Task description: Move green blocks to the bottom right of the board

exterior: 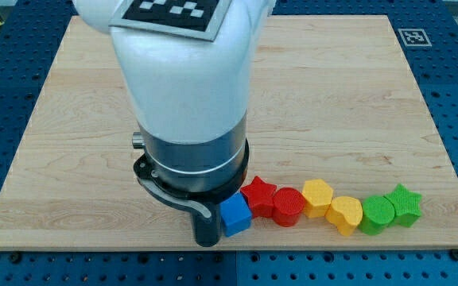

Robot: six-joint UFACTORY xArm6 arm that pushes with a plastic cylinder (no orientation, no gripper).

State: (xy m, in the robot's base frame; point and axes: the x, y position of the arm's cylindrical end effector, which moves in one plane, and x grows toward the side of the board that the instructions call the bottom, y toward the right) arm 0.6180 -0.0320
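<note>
Two green blocks lie at the board's bottom right: a green round block [377, 214] and, touching it on the right, a green star [405, 204]. They end a row of touching blocks along the bottom edge. My tip [207, 238] stands at the row's left end, right beside the blue cube [234, 214], far left of the green blocks. The arm's white and grey body hides the board above the tip.
Between the blue cube and the green blocks lie a red star [258, 195], a red round block [289, 206], a yellow block [317, 197] and a yellow heart [345, 214]. The wooden board [332, 95] sits on a blue perforated table.
</note>
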